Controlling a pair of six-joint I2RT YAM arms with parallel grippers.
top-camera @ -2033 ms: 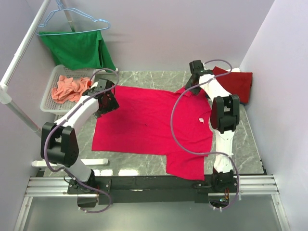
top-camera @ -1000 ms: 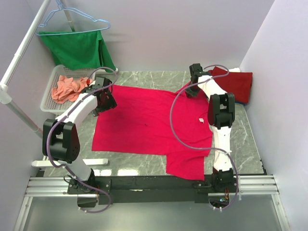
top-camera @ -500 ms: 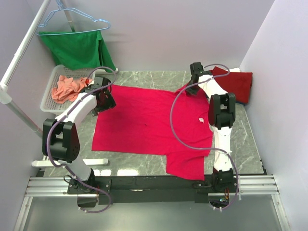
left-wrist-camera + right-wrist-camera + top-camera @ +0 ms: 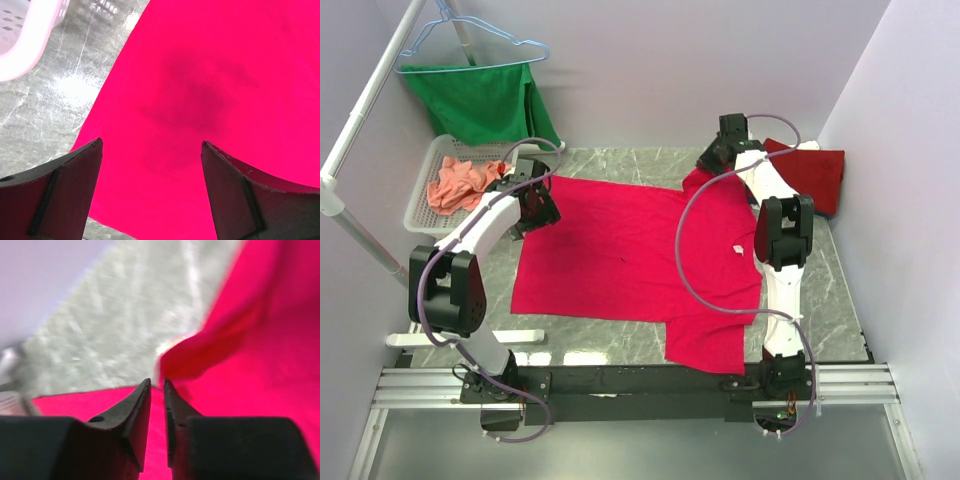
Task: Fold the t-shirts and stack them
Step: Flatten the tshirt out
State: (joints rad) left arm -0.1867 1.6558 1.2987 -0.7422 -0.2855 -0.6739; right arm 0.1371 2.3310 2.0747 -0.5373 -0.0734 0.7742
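Observation:
The bright pinkish-red t-shirt (image 4: 620, 260) lies spread flat across the table. My left gripper (image 4: 535, 208) hovers over its far left corner, open and empty. In the left wrist view the gripper (image 4: 152, 150) shows the shirt (image 4: 210, 90) between its wide-apart fingers (image 4: 65, 190). My right gripper (image 4: 710, 162) is shut on the shirt's far right sleeve and holds it raised. In the right wrist view the gripper (image 4: 157, 382) pinches the lifted fold (image 4: 215, 355). A salmon-orange shirt (image 4: 460, 182) lies in the basket. A folded dark red shirt (image 4: 815, 172) sits at the back right.
A white basket (image 4: 420, 205) stands at the back left, and its rim shows in the left wrist view (image 4: 30, 45). A green cloth (image 4: 480, 100) hangs on a hanger above it. A white pole (image 4: 360, 120) slants along the left. Walls close the back and right.
My right gripper has risen and moved back, pulling the shirt's far right sleeve up with it. The left gripper has shifted slightly toward the far left corner and stays open.

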